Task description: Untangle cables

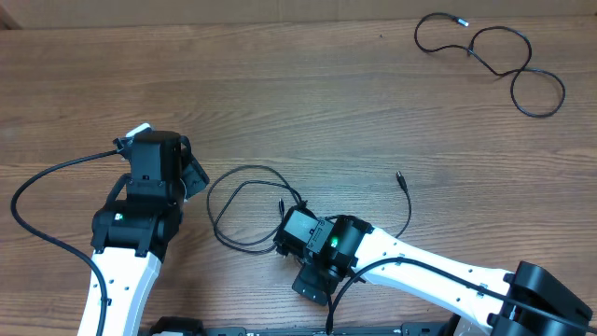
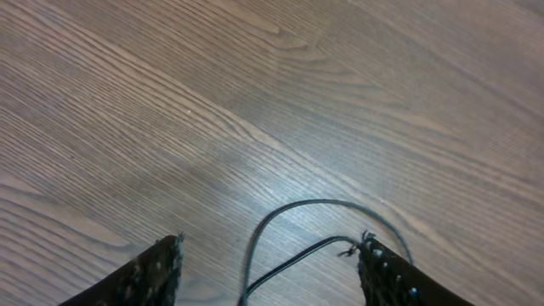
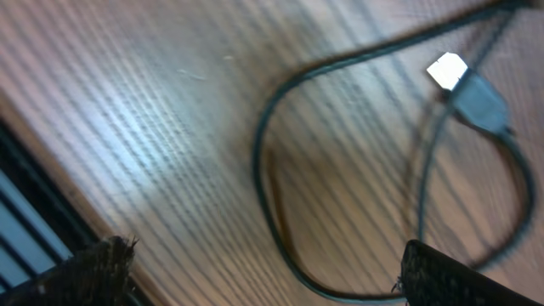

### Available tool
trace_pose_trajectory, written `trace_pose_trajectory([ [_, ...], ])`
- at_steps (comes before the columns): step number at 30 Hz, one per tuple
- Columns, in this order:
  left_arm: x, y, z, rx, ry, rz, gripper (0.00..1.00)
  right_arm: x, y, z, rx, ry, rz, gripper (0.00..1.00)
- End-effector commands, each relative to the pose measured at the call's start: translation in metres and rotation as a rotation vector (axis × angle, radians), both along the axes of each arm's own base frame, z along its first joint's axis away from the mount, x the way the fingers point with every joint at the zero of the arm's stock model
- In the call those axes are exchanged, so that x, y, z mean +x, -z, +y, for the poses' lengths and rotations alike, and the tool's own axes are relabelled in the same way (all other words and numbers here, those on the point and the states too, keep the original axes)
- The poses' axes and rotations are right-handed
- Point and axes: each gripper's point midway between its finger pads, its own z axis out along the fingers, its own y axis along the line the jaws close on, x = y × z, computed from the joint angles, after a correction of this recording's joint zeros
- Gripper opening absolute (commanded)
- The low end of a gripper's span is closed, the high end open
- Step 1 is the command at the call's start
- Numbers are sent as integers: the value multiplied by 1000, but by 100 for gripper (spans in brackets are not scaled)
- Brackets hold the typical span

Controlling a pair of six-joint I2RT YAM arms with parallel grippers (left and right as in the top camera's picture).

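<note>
A thin black cable [image 1: 244,198] lies in loose loops on the wooden table between my two arms, with a plug end [image 1: 400,175] off to the right. A second black cable [image 1: 492,58] lies in curls at the far right corner. My left gripper [image 1: 193,175] is open and empty just left of the loops. In the left wrist view the loop [image 2: 316,204] lies between and ahead of the open fingers [image 2: 272,285]. My right gripper [image 1: 283,235] is open over the loops' lower right. The right wrist view shows the open fingers [image 3: 263,285], a cable loop [image 3: 262,170] and a silvery plug [image 3: 463,85].
The table's front edge [image 3: 51,195] runs close to my right gripper. The thick black arm cable [image 1: 37,201] arcs out to the left of the left arm. The right arm's white links [image 1: 438,271] stretch across the lower right.
</note>
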Motion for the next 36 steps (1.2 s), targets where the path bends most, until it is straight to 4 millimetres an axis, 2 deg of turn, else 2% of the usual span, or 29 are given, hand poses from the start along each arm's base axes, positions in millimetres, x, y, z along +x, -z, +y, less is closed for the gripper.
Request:
trace_pose_trajectory([
  [1,4,7,4,-14,-52,6,69,-17,9,2,30,-50,75,100],
  [4,8,15,3,-10,-52,30,70,-19,16,0,29,-55,76,99],
  [9,15,32,3,-3,-52,82,71,-23,21,3,39,-75,65,91],
  [12,18,39,2,0,-52,101,71,-22,28,3,51,-75,51,91],
  [20,25,38,2,10,-38,81,72,-20,39,6,83,-76,33,89],
  [26,26,37,1,7,-36,74,72,-16,41,12,118,-74,10,68],
  [28,26,37,1,7,-36,75,73,-15,43,13,129,-74,4,65],
  [31,26,37,1,13,-28,79,73,-16,46,11,125,-70,7,47],
  [32,26,37,1,16,-23,79,73,-17,46,11,123,-64,10,44],
  [34,26,37,1,18,-20,77,73,-17,46,11,123,-64,13,46],
  [36,27,36,1,19,-18,73,73,-17,47,10,124,-63,11,68],
])
